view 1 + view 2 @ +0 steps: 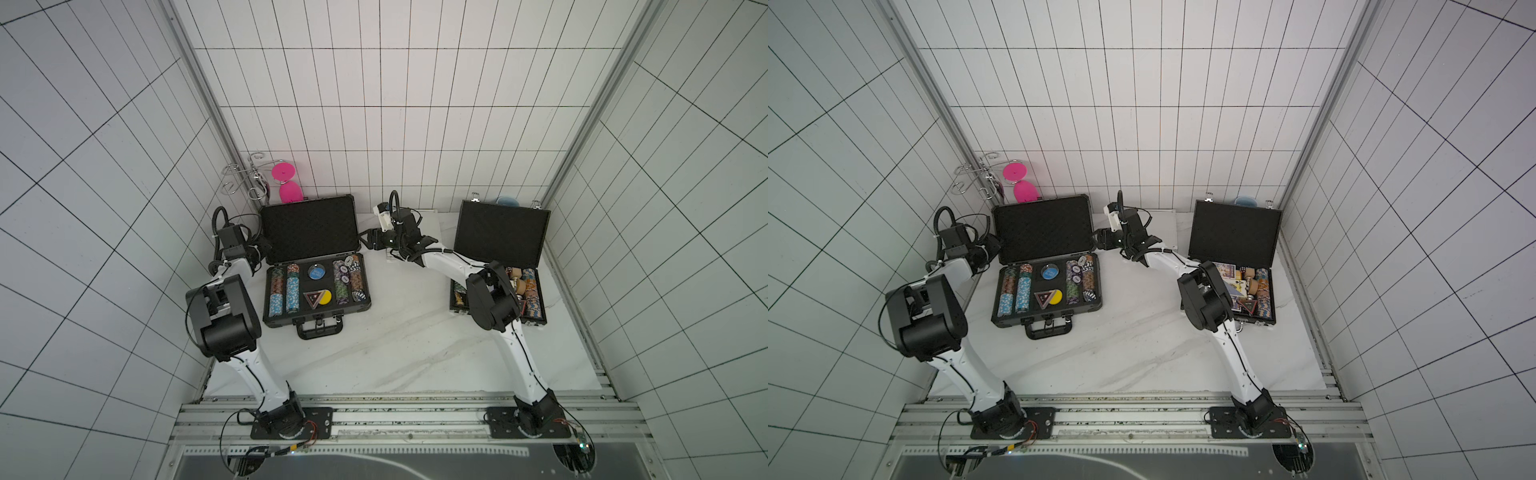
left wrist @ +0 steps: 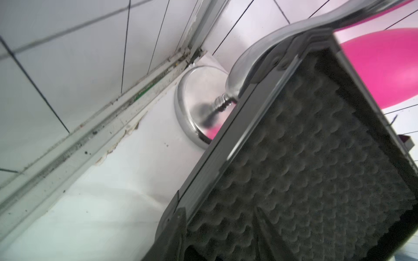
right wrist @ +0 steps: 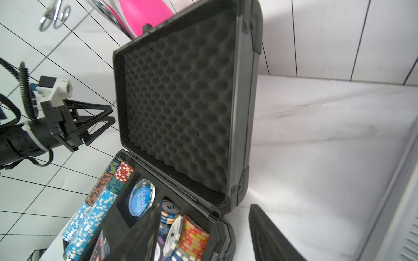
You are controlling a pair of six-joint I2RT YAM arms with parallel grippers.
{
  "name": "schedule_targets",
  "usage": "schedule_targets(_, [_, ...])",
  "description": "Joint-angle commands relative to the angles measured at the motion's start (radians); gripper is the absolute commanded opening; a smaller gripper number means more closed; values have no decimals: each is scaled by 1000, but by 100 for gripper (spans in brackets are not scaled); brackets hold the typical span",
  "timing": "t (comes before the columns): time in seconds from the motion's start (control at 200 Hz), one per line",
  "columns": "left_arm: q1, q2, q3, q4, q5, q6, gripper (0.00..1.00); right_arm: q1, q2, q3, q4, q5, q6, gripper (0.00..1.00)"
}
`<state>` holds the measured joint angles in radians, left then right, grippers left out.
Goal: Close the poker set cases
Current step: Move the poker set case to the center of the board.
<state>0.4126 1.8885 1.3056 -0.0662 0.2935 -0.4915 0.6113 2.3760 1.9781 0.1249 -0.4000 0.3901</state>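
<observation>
The wide dark grey case (image 1: pixel 316 319) lies open with chips in its base. Its foam-lined lid (image 1: pixel 309 228) (image 3: pixel 178 108) stands upright. My left gripper (image 3: pixel 112 114) is at the lid's left rim (image 2: pixel 210 171); one finger lies along the rim and the other over the foam, and I cannot see whether they clamp. My right gripper (image 3: pixel 203 239) is open beside the lid's right hinge corner, apart from it. The black case (image 1: pixel 500 232) at the right is open too, its base half hidden by my right elbow. A flat silver case (image 1: pixel 432 222) lies behind my right wrist and looks shut.
A chrome wire stand (image 1: pixel 245 178) with pink pieces (image 1: pixel 284 172) stands in the back left corner, its round base (image 2: pixel 199 113) just behind the grey lid. A pale blue bowl (image 1: pixel 507 201) sits behind the black case. Tiled walls close in on three sides.
</observation>
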Motion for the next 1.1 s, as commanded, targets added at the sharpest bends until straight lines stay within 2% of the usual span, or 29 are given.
schedule_targets(0.0, [-4, 37, 52, -68, -116, 68, 48, 7, -58, -64, 15, -5, -28, 64])
schedule_targets(0.16, [0, 121, 170, -211, -136, 130, 45, 4, -78, -76, 16, -10, -28, 64])
schedule_targets(0.395, [3, 177, 162, -183, -54, 144, 44, 2, -103, -100, 23, -10, -28, 64])
schedule_targets(0.53, [-10, 201, 173, -187, -55, 163, 32, 2, -103, -107, 24, -13, -24, 63])
schedule_targets(0.84, [-12, 199, 114, -110, 75, 204, 0, -4, -111, -142, 24, 9, -36, 63])
schedule_targets(1.094, [-70, 144, 37, -96, 83, 256, 0, -20, -65, -113, -3, 69, -31, 63])
